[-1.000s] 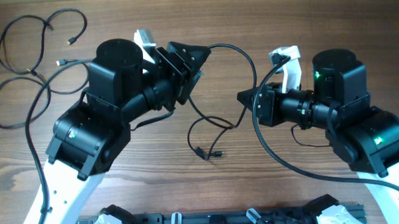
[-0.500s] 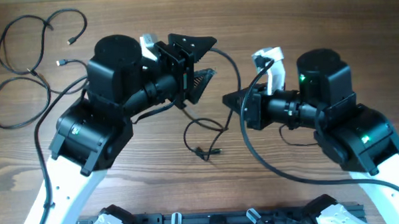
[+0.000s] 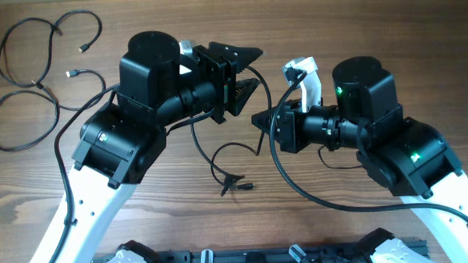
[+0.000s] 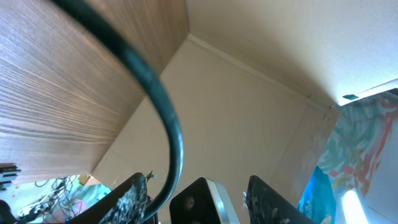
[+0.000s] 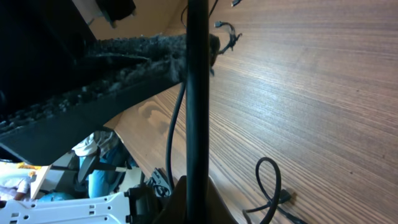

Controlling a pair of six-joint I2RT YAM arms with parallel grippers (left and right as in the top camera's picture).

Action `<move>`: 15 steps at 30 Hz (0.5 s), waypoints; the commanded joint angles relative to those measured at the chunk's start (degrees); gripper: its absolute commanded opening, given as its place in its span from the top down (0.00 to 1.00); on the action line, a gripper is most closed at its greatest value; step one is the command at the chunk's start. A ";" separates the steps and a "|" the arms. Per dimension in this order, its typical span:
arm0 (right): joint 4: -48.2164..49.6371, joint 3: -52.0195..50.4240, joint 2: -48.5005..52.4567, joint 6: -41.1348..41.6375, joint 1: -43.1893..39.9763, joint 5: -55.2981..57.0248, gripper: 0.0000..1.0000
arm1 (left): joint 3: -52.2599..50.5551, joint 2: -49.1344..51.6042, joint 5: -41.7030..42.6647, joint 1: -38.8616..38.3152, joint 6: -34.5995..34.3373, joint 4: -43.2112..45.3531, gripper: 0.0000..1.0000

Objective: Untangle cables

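Overhead view: one cord strung between two crowded pincers, with a snag or a tighter knot the likely trouble.

The middle cable (image 3: pixel 233 146) runs from the pincers down to the centre of the surface (image 3: pixel 355 18), and its plug ends (image 3: pixel 236 184) lie crossed toward the near edge. The other cables (image 3: pixel 39 84) lie loose in the far-left corner, well apart. The left pincer (image 3: pixel 255 67) has its jaws spread and the cord only passes between them, so a pull could let it slide off or catch on the rough pads (image 4: pixel 134 198). The right pincer (image 3: pixel 255 117), just beside the left one, is closed tight. Whether the cord is caught in it I cannot tell; the tip is too small to read. If it is, drawing the arms apart may cinch the crossed ends rather than free them. The right arm's own thick wire (image 3: pixel 275 157) loops close by and could hook the cord, and the two pincers might knock together.
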 commanded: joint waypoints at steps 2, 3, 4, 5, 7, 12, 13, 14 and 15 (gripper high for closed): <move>0.76 -0.07 -0.15 -1.14 0.22 -1.01 0.96 | 0.57 0.52 -0.37 0.22 -0.09 -0.66 0.49; 0.76 -0.07 -0.20 -1.29 0.22 -1.01 0.96 | 0.57 0.79 -1.46 0.22 -0.11 -1.18 0.49; 0.76 -0.07 -0.20 -1.27 0.22 -0.98 0.96 | 0.57 1.11 -1.95 0.24 -0.09 -1.53 0.49; 0.76 -0.07 -0.20 -1.27 0.22 -1.01 0.96 | 0.57 1.38 -2.01 0.22 -0.11 -1.66 0.49; 0.74 -0.07 -0.20 -1.31 0.22 -0.98 0.96 | 0.57 1.75 -2.34 0.22 -0.11 -1.64 0.49; 0.74 -0.07 -0.31 -1.31 0.22 -0.98 0.96 | 0.57 1.86 -5.49 0.28 -0.11 -1.20 0.53; 0.74 -0.07 -0.31 -1.31 0.22 -0.98 0.96 | 0.57 1.84 -5.49 0.28 -0.13 -1.05 0.54; 0.74 -0.07 -0.31 -1.27 0.22 -1.01 0.96 | 0.57 1.86 -5.49 0.28 -0.13 -0.96 0.59; 0.74 -0.07 -0.31 -1.27 0.24 -1.01 0.96 | 0.57 1.86 -5.46 0.28 -0.13 -0.96 0.62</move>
